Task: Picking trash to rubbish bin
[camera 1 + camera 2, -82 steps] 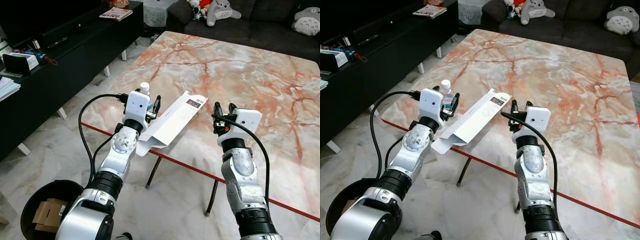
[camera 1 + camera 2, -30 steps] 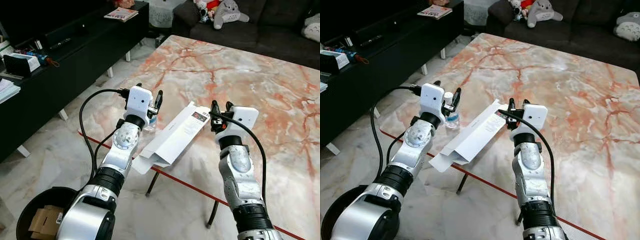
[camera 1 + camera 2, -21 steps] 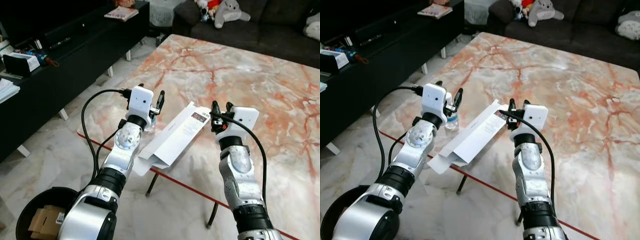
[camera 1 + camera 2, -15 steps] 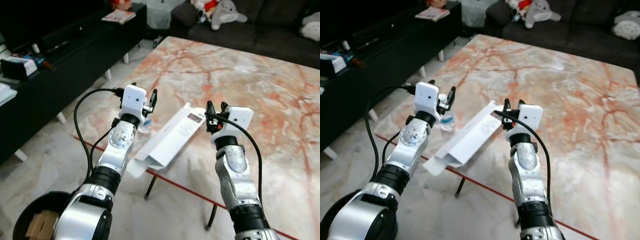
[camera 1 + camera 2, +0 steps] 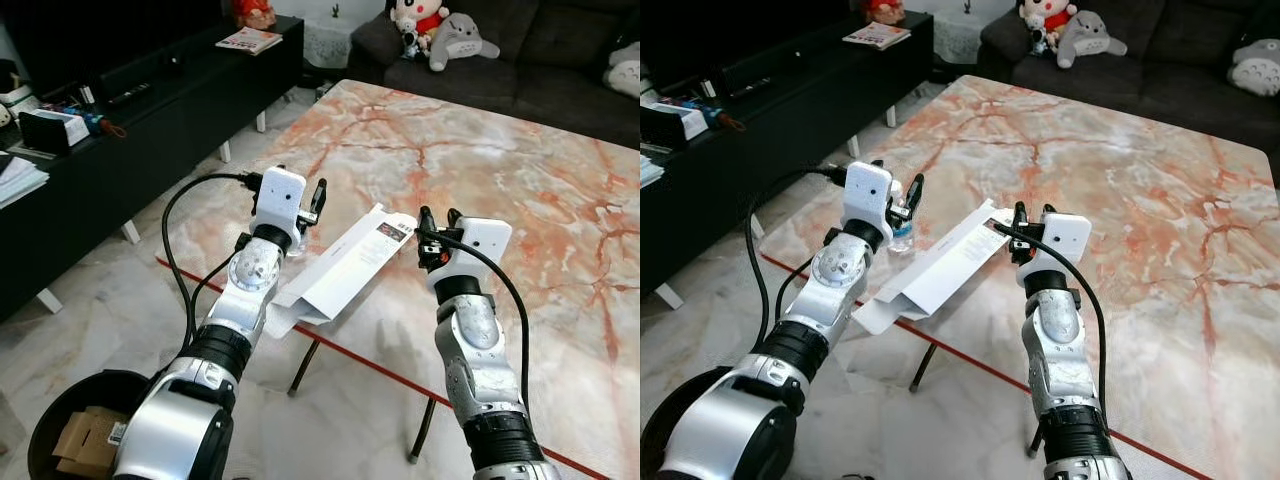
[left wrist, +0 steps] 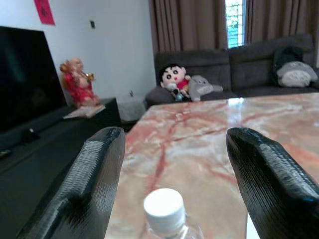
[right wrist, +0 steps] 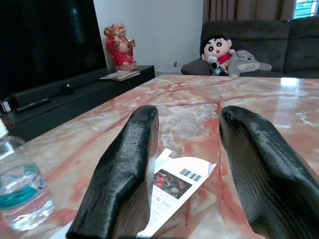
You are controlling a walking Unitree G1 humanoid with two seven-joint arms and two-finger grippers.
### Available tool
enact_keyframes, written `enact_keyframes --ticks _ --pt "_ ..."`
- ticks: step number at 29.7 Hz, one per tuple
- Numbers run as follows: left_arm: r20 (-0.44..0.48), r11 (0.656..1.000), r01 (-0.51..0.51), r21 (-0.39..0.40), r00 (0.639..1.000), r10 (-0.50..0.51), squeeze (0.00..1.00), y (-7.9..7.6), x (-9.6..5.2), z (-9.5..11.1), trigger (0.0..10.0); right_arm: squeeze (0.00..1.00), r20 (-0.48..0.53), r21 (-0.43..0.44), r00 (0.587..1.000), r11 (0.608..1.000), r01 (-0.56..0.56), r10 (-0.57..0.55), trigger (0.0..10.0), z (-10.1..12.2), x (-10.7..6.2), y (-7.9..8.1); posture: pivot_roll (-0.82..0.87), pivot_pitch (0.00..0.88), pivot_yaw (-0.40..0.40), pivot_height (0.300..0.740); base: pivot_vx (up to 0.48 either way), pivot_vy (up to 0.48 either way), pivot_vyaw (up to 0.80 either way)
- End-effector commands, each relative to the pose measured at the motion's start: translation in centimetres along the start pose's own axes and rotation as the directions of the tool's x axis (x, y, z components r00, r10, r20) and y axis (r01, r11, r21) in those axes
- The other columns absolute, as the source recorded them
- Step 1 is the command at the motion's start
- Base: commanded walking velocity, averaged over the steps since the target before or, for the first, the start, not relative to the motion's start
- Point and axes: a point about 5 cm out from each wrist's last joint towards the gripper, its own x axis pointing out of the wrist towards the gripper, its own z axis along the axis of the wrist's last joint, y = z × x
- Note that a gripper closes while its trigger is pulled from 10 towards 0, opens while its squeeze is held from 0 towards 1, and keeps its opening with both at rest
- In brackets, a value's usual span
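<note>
A small clear water bottle (image 5: 902, 236) with a white cap (image 6: 163, 206) stands near the marble table's (image 5: 500, 150) left front corner. My left gripper (image 6: 174, 134) is open just above and behind it, the cap low between the two fingers, not touching. A flattened white carton (image 5: 345, 265) lies beside the bottle, its near end hanging over the red-lined table edge. My right gripper (image 5: 438, 215) is open, hovering at the carton's far end (image 7: 174, 186) with nothing in it. A black rubbish bin (image 5: 70, 440) holding cardboard stands on the floor at my lower left.
A long black TV console (image 5: 130, 110) with small items runs along the left. A dark sofa (image 5: 500, 50) with plush toys stands behind the table. Thin table legs (image 5: 305, 365) stand on the marble floor to the right of the bin.
The head view has shifted a little. My left gripper has come forward over the bottle, which stood beyond it before. The right gripper stays by the carton's far end.
</note>
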Motion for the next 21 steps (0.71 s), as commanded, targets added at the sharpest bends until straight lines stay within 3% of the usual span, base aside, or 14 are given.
enact_keyframes --ticks 1,11,21 --pt "-0.019 1.0 0.0 0.022 1.0 0.001 0.0 0.1 0.2 -0.1 10.0 0.0 0.004 0.001 1.0 1.0 0.0 0.0 10.0 0.1 -0.1 -0.1 0.05 0.11 -0.061 0.74 0.0 0.0 0.0" --pt "-0.107 0.999 -0.048 0.013 0.993 0.049 0.0 1.5 0.5 -1.2 10.0 0.0 -0.002 0.001 1.0 1.0 -0.003 0.003 10.0 0.0 -0.3 -0.1 0.05 0.118 -0.064 0.74 0.0 0.0 0.0" --pt "-0.134 1.0 -0.03 0.008 0.99 0.031 0.0 1.7 1.1 -1.1 10.0 0.0 -0.006 0.002 1.0 1.0 -0.004 0.004 10.0 0.0 -0.6 0.0 0.04 0.132 -0.066 0.74 0.0 0.0 0.0"
